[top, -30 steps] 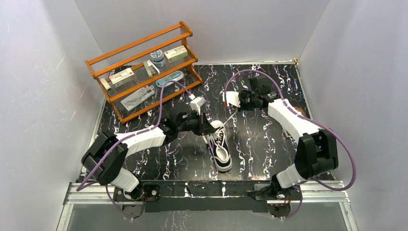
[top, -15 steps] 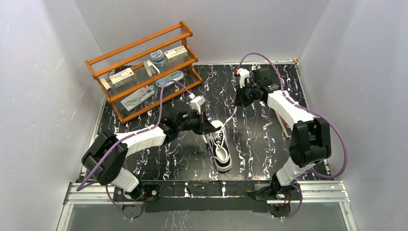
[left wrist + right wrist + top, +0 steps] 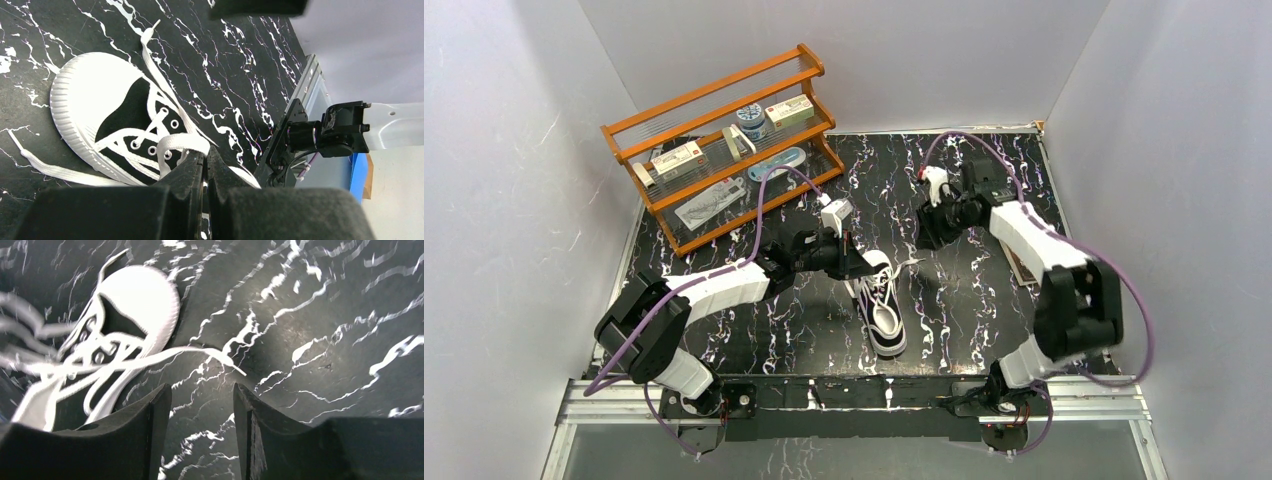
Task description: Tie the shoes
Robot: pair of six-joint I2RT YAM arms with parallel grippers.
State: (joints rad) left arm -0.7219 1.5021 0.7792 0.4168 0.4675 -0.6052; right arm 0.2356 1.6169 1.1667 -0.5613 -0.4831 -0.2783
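No text legible in any view; wooden rack [image 3: 724, 150], far left, holds small boxes [image 3: 789, 111] with printed labels and red marks, a round tin [image 3: 749, 117], a flat packet [image 3: 709, 200]; all print too small to read.

Left hand [image 3: 204, 159] pinched closed, right hand [image 3: 202, 392] fingers parted.

Bright, even light fell from overhead, leaving soft shadows beneath the arms. The glossy surface [image 3: 964, 300] caught mild sheen. The right wrist view was blurred, smearing the laces [image 3: 170, 353]; the left claw [image 3: 205, 156] loomed unfocused.
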